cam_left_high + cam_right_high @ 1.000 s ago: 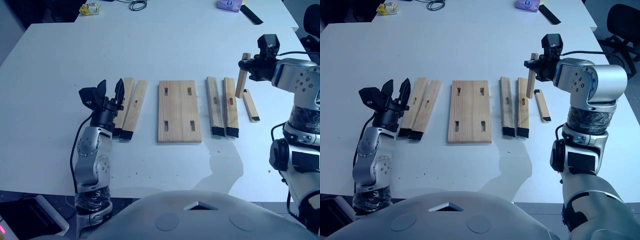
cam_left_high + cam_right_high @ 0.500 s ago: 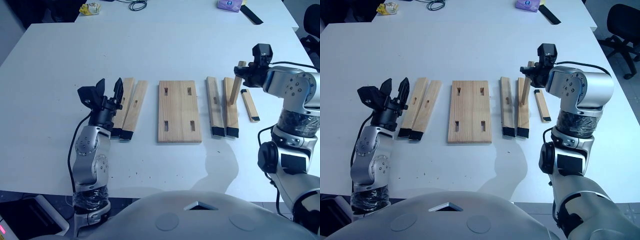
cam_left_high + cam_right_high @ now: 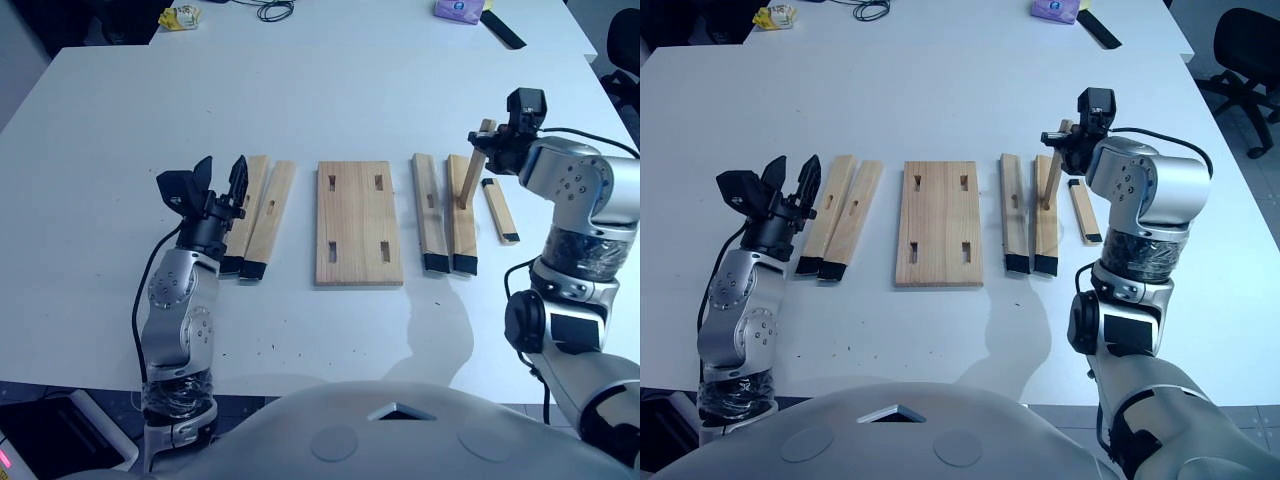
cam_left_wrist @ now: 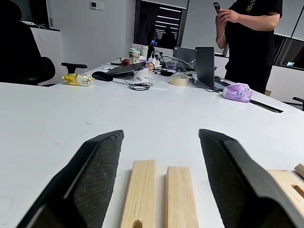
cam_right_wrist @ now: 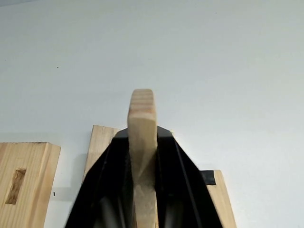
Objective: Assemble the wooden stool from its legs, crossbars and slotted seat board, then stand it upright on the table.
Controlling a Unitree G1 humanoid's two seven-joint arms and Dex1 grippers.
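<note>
Wooden crossbar (image 3: pixel 470 172), clamped in your right gripper (image 3: pixel 496 141), touches the slotted leg (image 3: pixel 461 222) at frame right; press it squarely into the slot, while your left gripper (image 3: pixel 218 178) gapes empty.

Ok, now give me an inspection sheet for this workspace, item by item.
Surface: white table, parts laid in a row.
Job's things: seat board flat in the middle; left legs and right legs flat either side of it; loose crossbar flat at far right; held crossbar tilted, lower end at the outer right leg's slot, seating cannot be told.
Clutter: yellow packet, purple pouch and black bar on the far table.
Grippers: left gripper open beside the left legs; right gripper shut on the held crossbar.
Cables: black cable on the far table.
Surroundings: laptop, chair.
</note>
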